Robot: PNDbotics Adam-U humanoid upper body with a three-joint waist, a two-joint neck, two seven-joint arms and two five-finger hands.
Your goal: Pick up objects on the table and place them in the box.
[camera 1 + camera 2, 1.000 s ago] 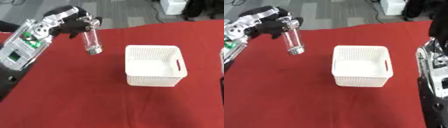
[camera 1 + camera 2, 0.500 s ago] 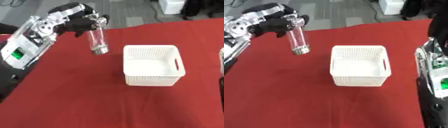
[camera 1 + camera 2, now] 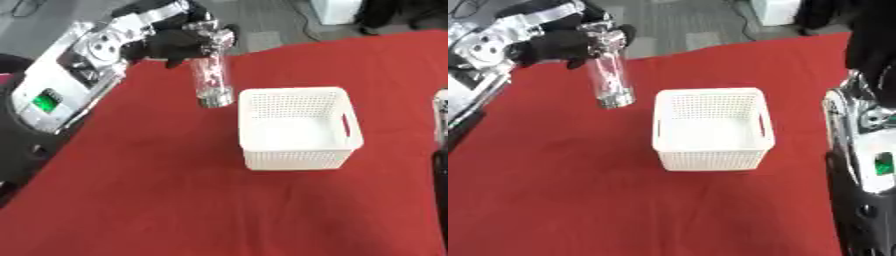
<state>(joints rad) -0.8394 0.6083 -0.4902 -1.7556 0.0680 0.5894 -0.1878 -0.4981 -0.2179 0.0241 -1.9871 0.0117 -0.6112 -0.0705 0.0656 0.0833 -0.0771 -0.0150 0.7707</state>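
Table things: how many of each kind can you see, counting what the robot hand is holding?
Clear bottle, held in the left robot hand: 1
White basket: 1
Total: 2

The white basket (image 3: 299, 127) looks empty and open-topped, with bare red tablecloth (image 3: 175, 200) all around it.

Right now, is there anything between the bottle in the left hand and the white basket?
No. The clear bottle, gripped by the left hand, hangs beside the white basket rim; only bare red tablecloth shows between them, clearest in the right eye view.
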